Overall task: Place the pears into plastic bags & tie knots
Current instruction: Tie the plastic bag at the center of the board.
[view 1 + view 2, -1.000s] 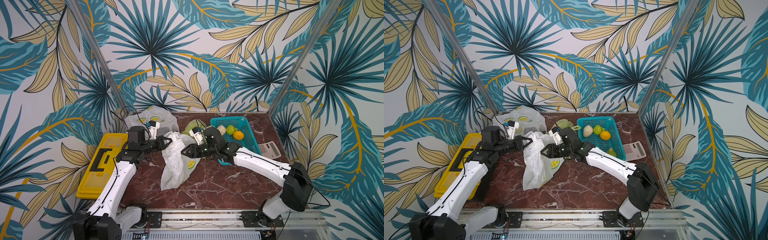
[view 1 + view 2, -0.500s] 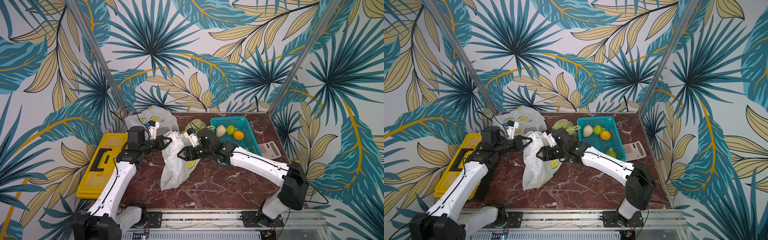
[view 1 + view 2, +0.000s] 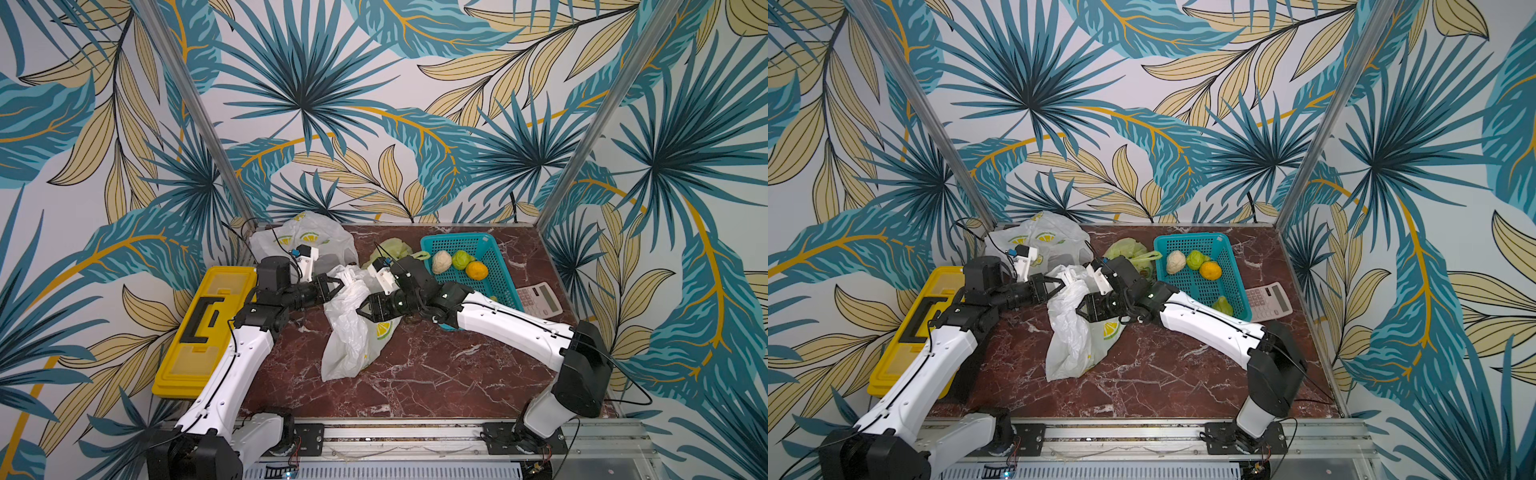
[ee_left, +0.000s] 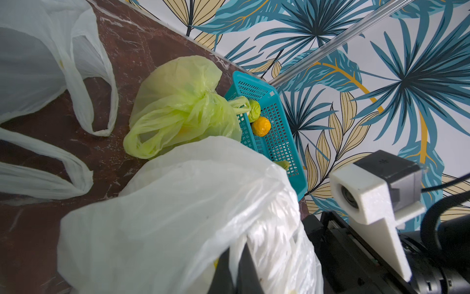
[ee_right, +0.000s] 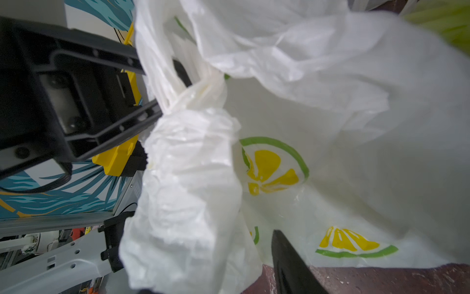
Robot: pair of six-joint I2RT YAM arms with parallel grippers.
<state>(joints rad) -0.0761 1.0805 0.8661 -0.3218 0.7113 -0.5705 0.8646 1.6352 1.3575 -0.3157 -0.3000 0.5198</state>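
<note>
In both top views: left gripper [image 3: 343,285] is pinching the handles of the crinkly white lemon-print plastic bag [image 3: 347,336] at mid-worktop. Right gripper [image 3: 360,310] is pressing into it; cannot tell whether it is gripping.

Cream pear [image 3: 441,262] and green pear [image 3: 462,260] are sitting in the teal mesh basket [image 3: 500,266], back-right.

Left wrist: knotted yellow-green bag [image 4: 178,101] is lying against the basket.

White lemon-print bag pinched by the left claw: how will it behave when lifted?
Likely floppy: the white lemon-print bag hangs crumpled from the left claw, its lower end slumped on the table. Probably light, since the film looks thin and slack, though its contents are hidden. The glossy bunched handle may slip under a loose pinch.
</note>
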